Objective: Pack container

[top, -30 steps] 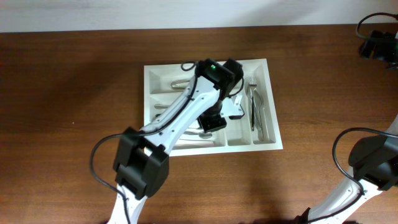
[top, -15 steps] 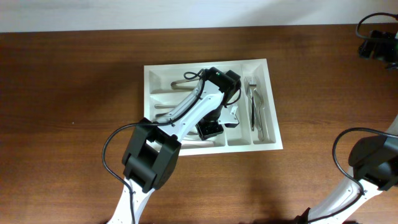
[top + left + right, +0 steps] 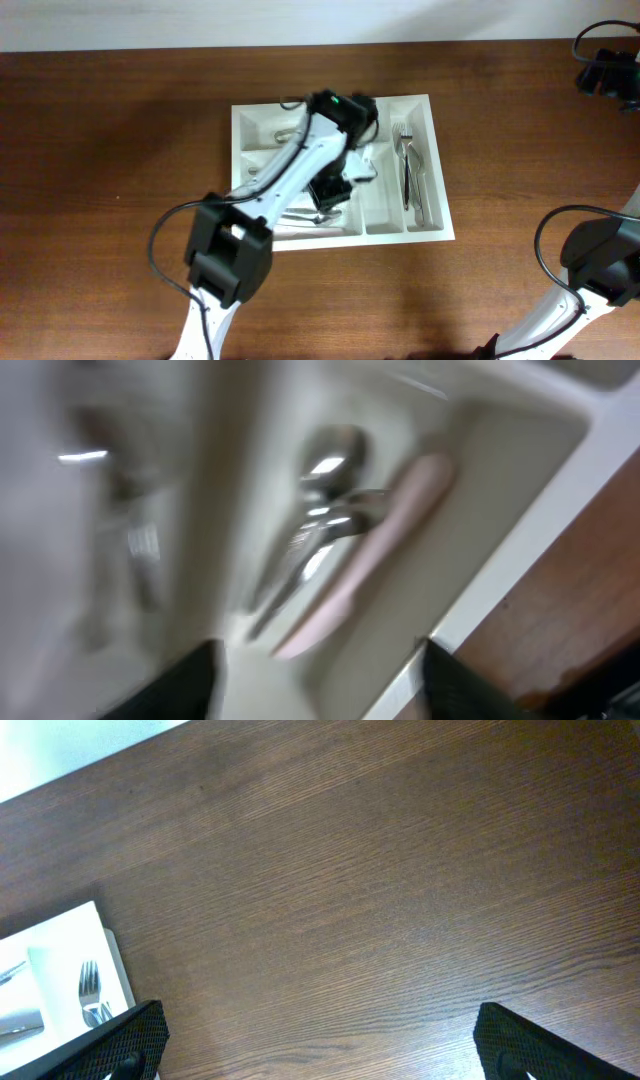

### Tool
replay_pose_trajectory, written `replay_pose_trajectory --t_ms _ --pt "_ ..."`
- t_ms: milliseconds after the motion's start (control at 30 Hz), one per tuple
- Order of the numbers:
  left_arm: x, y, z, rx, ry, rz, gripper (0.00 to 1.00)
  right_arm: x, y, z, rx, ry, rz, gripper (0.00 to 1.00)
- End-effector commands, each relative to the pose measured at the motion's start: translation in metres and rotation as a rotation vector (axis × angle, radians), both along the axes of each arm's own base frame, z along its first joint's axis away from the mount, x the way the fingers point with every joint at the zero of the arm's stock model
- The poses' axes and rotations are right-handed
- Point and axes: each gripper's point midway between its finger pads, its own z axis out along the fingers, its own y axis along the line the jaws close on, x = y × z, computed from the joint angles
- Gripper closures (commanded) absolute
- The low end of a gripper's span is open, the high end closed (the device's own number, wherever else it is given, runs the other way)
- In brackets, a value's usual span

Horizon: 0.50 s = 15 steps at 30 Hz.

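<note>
My left claw (image 3: 320,680) stood wide and empty above the spoons (image 3: 325,490) in the container (image 3: 386,215), so I judged a straight lift safest; my right claw (image 3: 320,1045) hung wide, idle.

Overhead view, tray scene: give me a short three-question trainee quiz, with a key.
1. True or false: the right pincer holds a fork.
2. Where do the forks lie in the container? A: rightmost narrow compartment. B: a wide left compartment. C: on the bare table.
3. Which arm reaches over the container?

Key: 1 false, it is open and empty. 2 A. 3 the left arm, with the left pincer above the spoon compartment.
</note>
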Motion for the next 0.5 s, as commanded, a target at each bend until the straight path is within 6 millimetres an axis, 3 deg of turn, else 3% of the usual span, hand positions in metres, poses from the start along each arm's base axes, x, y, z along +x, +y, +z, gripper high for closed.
replay_pose_trajectory --t_ms 0,167,233,333,467 --pt "0.033 0.021 0.087 -0.111 -0.235 0.145 0.01 -0.002 -0.001 0.002 -0.001 -0.002 -0.011 0.01" --pt "0.064 0.073 0.152 -0.202 -0.407 0.351 0.01 -0.002 -0.001 0.002 -0.003 -0.001 -0.010 0.01" --pt "0.074 0.100 0.170 -0.224 -0.462 0.449 0.01 0.000 -0.015 0.004 -0.103 0.004 0.012 0.01" --pt "0.086 0.148 0.188 -0.239 -0.528 0.624 0.01 -0.001 -0.034 0.008 -0.226 0.026 0.011 0.01" --pt "0.088 0.220 0.191 -0.203 -0.548 0.846 0.01 -0.001 -0.034 0.008 -0.227 0.026 0.011 0.01"
